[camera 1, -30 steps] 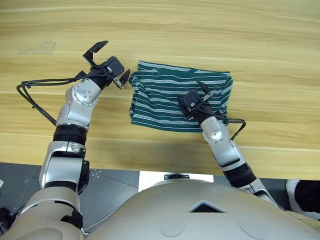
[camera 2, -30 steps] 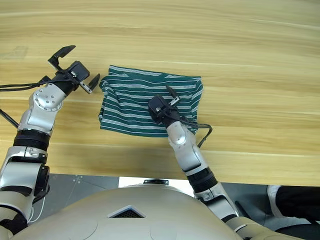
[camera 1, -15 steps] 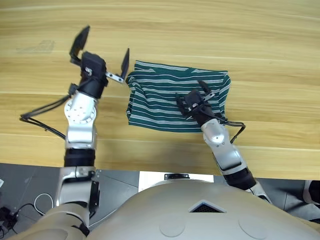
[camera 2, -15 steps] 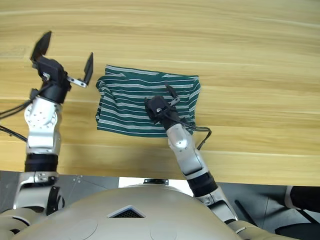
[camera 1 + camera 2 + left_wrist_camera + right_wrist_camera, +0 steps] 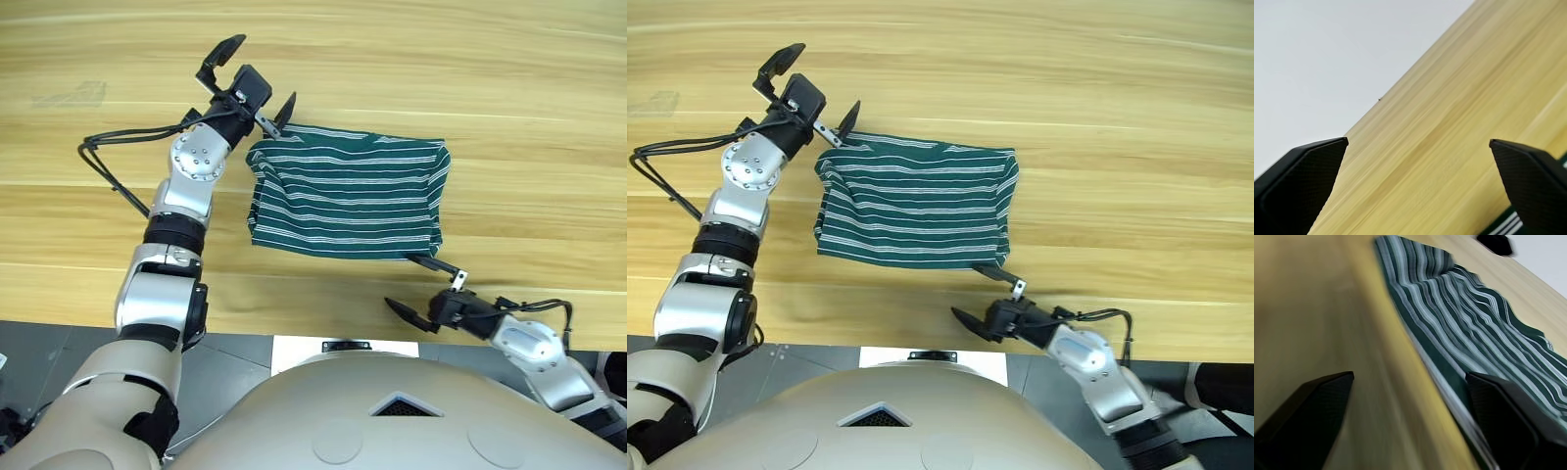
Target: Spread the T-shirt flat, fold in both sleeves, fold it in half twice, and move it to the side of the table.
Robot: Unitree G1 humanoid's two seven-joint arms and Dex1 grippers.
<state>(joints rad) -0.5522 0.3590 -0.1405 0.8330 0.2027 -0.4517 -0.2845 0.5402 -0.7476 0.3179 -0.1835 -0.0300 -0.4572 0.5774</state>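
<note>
From the head, the T-shirt [image 5: 345, 196] lies mid-surface [image 5: 529, 117] as a folded striped rectangle. The left claw [image 5: 262, 72], spread apart, hovers above its far-left corner. The right claw [image 5: 400, 281], also apart, sits at its near-right corner. The left wrist looks across wood, and the right wrist looks along the shirt's near edge. A halving fold seems due, so both claws must first pinch their corners.
</note>
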